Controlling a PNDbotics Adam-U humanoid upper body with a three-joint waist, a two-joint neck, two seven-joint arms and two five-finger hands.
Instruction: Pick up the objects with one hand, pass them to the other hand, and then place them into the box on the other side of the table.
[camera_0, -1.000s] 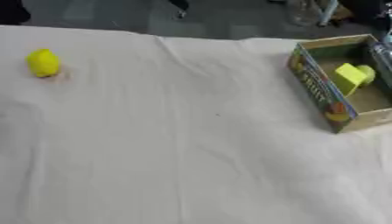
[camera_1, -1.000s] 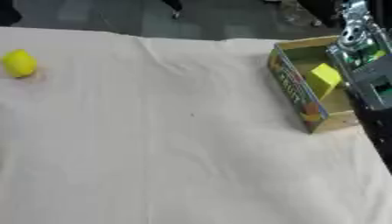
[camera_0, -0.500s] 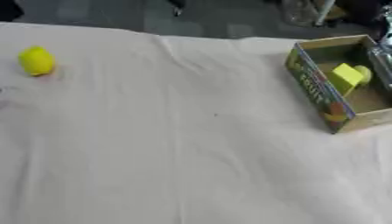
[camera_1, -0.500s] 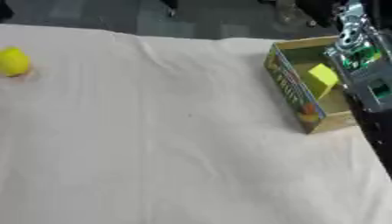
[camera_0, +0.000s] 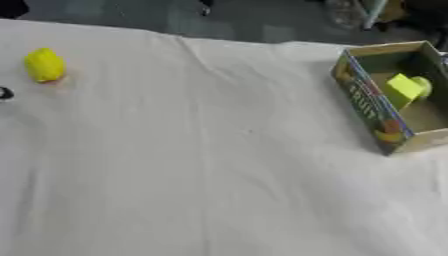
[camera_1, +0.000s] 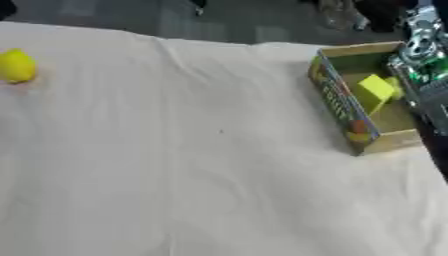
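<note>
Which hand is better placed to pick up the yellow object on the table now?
Probably the left: the yellow object lies at the table's far left, while the box and the right arm are at the right.

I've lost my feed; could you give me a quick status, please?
Left hand barely in view. Right hand in view. Yellow lemon-shaped object on white cloth, far left. Cardboard box far right; path clear.

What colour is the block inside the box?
Yellow-green block, clearest in the left eye view.
</note>
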